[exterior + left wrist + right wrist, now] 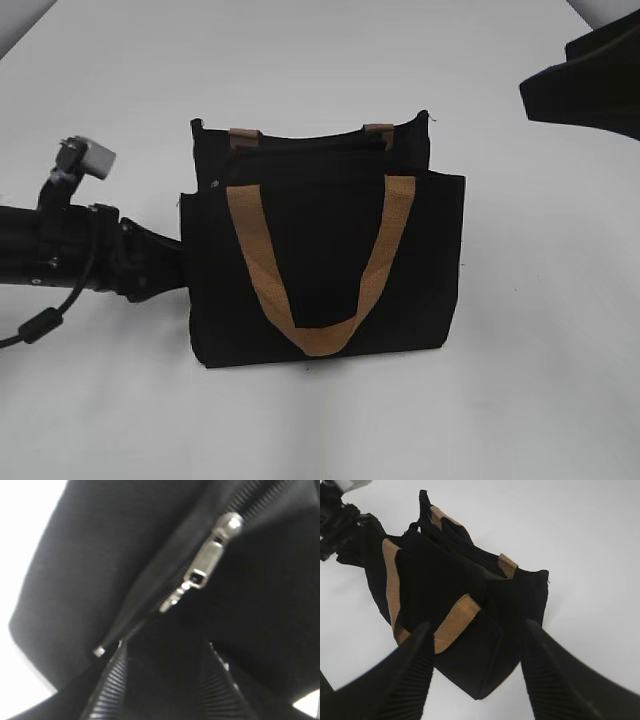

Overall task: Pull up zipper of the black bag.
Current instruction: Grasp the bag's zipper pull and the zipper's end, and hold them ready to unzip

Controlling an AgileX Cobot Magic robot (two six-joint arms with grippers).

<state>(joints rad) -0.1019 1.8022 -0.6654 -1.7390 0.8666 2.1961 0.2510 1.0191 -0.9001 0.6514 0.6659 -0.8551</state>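
Black bag [320,270]: matt black woven cloth, soft, lightly creased. Handles [315,270]: tan webbing, coarse ribbed weave. Zipper [207,562], just ahead of left end effector [167,680]: slider of silvery metal, smooth, glossy; teeth dark. Fingers [112,685] of left end effector and fingers [407,680] of right end effector [477,680]: black, finely ribbed, matt. Tabletop [520,400]: white, smooth, matt.

A plain white tabletop [320,60] is being lit evenly by soft, diffuse light, with only faint shadows being cast, while a greyer strip [25,20] is showing at the far-left corner.
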